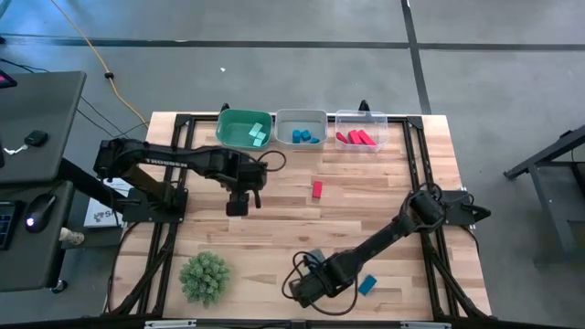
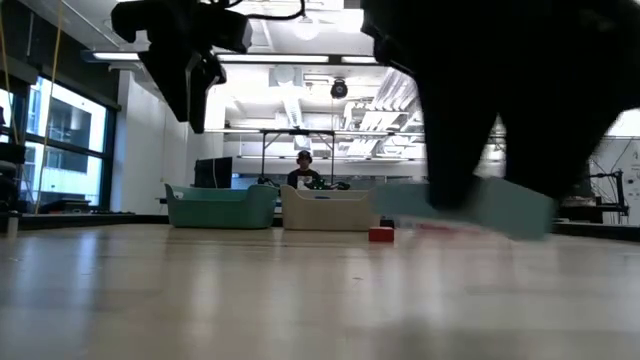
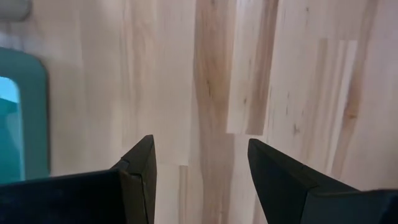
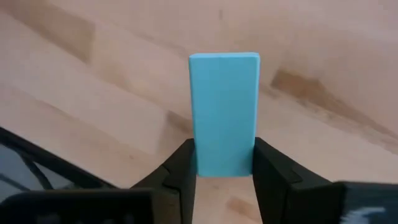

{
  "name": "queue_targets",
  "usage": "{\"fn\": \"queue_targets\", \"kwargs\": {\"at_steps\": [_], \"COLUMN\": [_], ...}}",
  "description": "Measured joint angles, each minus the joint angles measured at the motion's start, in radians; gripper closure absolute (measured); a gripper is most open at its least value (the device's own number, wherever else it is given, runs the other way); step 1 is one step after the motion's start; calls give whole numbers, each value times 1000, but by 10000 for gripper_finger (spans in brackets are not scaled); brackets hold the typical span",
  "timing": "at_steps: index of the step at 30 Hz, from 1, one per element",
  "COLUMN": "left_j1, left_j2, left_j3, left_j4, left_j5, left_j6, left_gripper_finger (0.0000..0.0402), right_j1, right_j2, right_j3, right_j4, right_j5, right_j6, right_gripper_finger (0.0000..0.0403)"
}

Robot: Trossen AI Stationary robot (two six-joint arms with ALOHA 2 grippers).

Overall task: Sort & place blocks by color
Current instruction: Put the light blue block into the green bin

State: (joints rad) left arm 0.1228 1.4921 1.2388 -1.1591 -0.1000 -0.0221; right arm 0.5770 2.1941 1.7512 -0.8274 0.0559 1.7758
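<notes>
The right fingers (image 4: 224,165) clamp a flat light-teal bar (image 4: 224,112) (smooth, rectangular); the left fingers (image 3: 199,168) stand apart.

A light teal rectangular bar block (image 4: 224,112) is clamped at its lower end between two dark fingers, its long axis pointing away from them above the wooden table. A blue block (image 1: 366,285) is seen lying near the table's front edge. A small red bar block (image 1: 317,189) lies alone on the table's middle. Three light teal blocks (image 1: 257,135) are held in the green bin, blue blocks (image 1: 304,137) in the grey bin, and red bar blocks (image 1: 356,138) in the clear bin.
</notes>
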Motion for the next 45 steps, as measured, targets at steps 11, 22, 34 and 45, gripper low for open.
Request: {"fn": "queue_targets", "kwargs": {"at_steps": [11,22,34,45], "left_j1": [102,218,337,430], "left_j2": [0,0,0,0], "left_j3": [0,0,0,0], "left_j4": [21,122,205,317], "left_j5": [75,309,550,592], "left_j6": [70,84,-193,-484], "left_gripper_finger": [227,227,227,227], "right_j1": [-53,-194,-419,-585], "right_j2": [-92,-200,-338,-356], "right_j3": [0,2,2,2], "right_j4": [-8,-61,-115,-123], "right_j5": [181,241,217,86], "right_j6": [-65,-389,-914,-1271], "right_gripper_finger": [303,303,303,304]}}
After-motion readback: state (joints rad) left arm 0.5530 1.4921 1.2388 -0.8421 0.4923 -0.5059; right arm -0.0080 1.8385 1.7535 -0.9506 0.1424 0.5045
